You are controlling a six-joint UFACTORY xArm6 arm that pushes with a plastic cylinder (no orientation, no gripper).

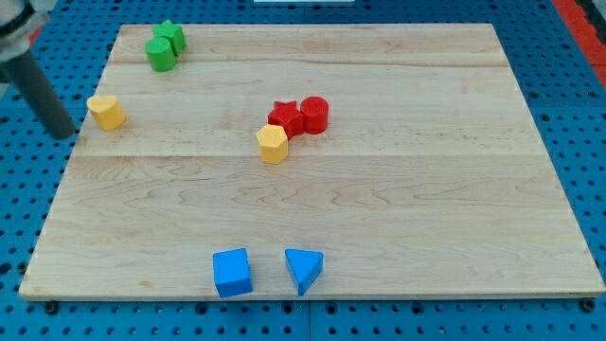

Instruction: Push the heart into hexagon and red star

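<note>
The yellow heart (106, 111) lies near the board's left edge, in the upper part of the view. My tip (63, 131) is just to its left and a little lower, at the board's edge, with a small gap to the heart. The yellow hexagon (272, 144) sits near the middle of the board. The red star (285, 117) touches it from the upper right. A red cylinder (314, 115) stands against the star's right side.
Two green blocks (165, 45) sit together at the top left. A blue cube (232, 272) and a blue triangle (303, 269) lie near the bottom edge. The wooden board (426, 189) rests on a blue pegboard.
</note>
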